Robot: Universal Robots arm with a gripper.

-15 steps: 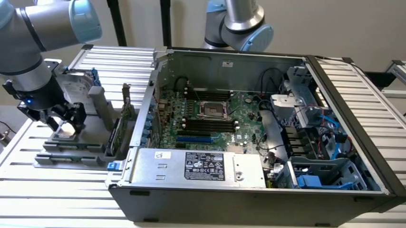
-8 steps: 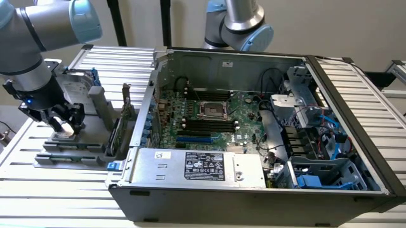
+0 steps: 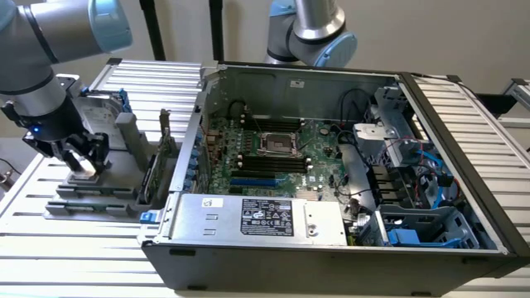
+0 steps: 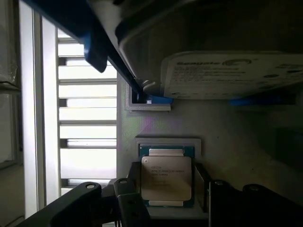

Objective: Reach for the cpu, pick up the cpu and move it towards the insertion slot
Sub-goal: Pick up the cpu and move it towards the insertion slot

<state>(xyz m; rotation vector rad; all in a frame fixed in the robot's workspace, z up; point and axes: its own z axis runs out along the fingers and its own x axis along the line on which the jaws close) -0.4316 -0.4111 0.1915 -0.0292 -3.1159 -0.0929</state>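
Note:
The cpu point(image 4: 165, 176) lies flat, silver face up, in a square pocket of a grey holder point(image 3: 91, 200) at the exterior view's left, outside the computer. My gripper point(image 3: 84, 162) is lowered straight over it. In the wrist view the gripper point(image 4: 167, 190) is closed on the chip, its two dark fingers point(image 4: 130, 196) against the chip's opposite sides. The chip still rests in its pocket. The insertion slot point(image 3: 277, 144), a shiny silver frame with a dark centre, sits on the motherboard inside the open case, well toward the exterior view's right of my gripper.
A silver hard drive point(image 4: 227, 75) with a white label and blue bracket stands just beyond the chip on the holder. The open computer case point(image 3: 463, 143) has tall walls; a power supply point(image 3: 257, 217) fills its near side. A second arm point(image 3: 311, 31) hangs behind the case.

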